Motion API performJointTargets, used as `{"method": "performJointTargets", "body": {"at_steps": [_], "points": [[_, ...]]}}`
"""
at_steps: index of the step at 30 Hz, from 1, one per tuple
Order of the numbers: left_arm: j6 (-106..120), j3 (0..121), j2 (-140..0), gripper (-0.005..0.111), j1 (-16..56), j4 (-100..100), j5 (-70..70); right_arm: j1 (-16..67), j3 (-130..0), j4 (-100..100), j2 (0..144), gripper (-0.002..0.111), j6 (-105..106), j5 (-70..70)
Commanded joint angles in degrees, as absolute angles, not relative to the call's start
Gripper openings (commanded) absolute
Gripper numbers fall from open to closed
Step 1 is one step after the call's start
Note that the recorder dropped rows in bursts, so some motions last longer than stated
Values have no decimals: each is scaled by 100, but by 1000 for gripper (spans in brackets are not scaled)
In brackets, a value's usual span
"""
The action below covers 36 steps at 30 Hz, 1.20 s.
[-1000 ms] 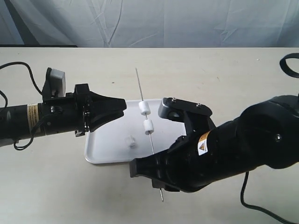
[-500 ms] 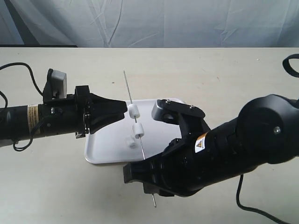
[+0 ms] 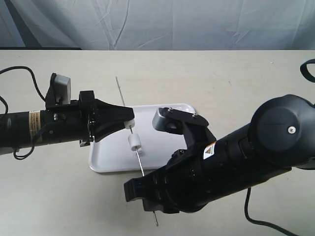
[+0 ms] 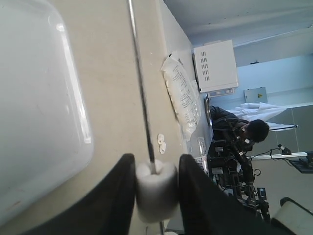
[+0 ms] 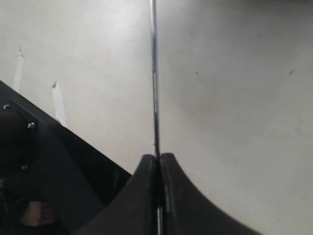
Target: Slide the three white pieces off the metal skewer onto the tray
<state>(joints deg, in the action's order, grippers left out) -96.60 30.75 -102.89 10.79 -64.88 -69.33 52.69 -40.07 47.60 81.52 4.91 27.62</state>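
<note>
The metal skewer [image 3: 123, 101] slants over the tray [image 3: 153, 123]. My right gripper [image 3: 146, 189] is shut on its lower part, and the tip pokes out below. In the right wrist view the skewer [image 5: 154, 88] runs straight out from the shut gripper [image 5: 157, 160]. My left gripper [image 3: 129, 123] is part open around the upper white piece [image 3: 130, 124]. That piece [image 4: 156, 188] sits between the black fingers [image 4: 122, 196] in the left wrist view, with the skewer [image 4: 141, 88] through it. A second white piece [image 3: 135, 142] sits lower on the skewer. The third piece is mostly hidden behind it.
The tray [image 4: 39, 107] lies on a beige table. A clear plastic bag [image 4: 183, 98] and small white bits [image 4: 161, 143] lie on the table further off. A black cable [image 3: 307, 66] loops at the right edge. A pale curtain hangs behind.
My right arm has carried the skewer leftward with both threaded pieces. The upper piece has come between the left gripper's fingers. The left arm has stayed in place.
</note>
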Motion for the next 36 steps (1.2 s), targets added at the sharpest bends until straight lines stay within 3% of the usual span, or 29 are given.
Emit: {"method": "performJointTargets", "body": {"at_steps": [1, 3, 19, 36], "points": [[-9697, 3078, -10266, 20, 1093, -6511, -6996, 5271, -3998, 4785, 8148, -1, 558, 2763], [-9697, 3078, -10266, 12, 1093, -6511, -6996, 5271, -3998, 4752, 8148, -1, 558, 2763], [-9697, 3359, -10266, 12, 985, -5753, -6996, 5271, -3998, 4165, 8137, -1, 558, 4087], [-9697, 3387, -10266, 12, -691, -6280, -6996, 5271, -3399, 4049, 7679, -1, 519, 4010]]}}
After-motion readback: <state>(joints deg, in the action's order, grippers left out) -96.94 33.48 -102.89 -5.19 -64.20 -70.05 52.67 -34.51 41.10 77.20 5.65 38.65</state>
